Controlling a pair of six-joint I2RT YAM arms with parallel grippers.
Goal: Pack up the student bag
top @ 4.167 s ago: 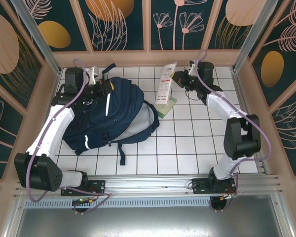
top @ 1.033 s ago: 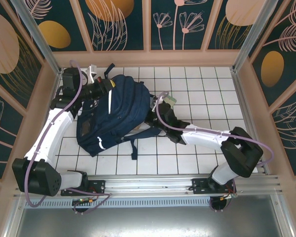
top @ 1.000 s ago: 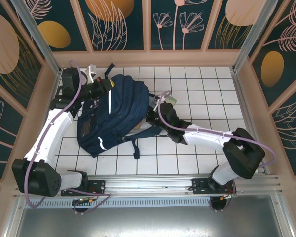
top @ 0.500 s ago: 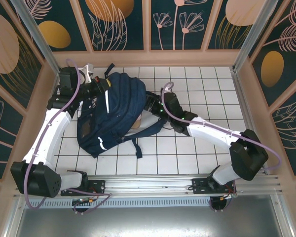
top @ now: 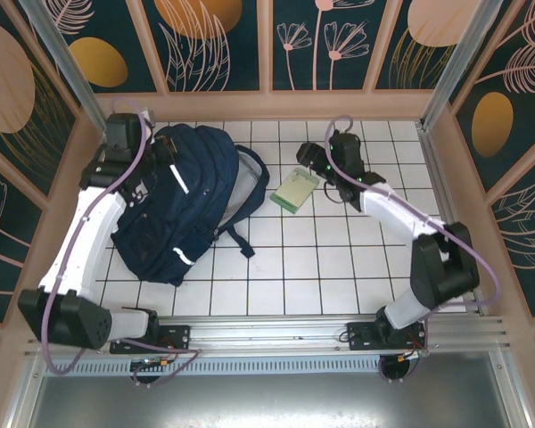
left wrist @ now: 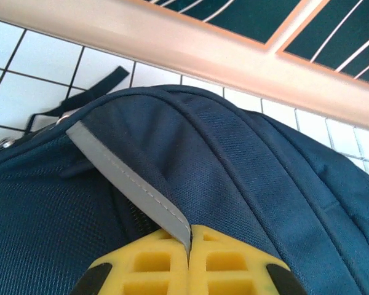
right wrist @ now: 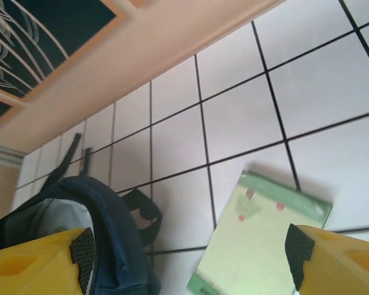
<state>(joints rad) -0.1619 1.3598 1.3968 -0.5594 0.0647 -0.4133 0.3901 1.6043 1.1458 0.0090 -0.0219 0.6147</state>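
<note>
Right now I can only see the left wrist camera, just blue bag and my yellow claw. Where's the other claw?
Observer: The right claw is open, above the tiles right of the student bag.
Operator: Is there stuff to pack?
Observer: A green booklet lies flat on the tiles beside the bag, close to that claw.
Operator: Is the bag open?
Observer: Yes, its grey lining shows on the side facing the booklet.

Pale green booklet (top: 295, 189) flat on white-tiled worktop (top: 339, 267), just 1 o'clock of centre, skewed to grid.
</note>
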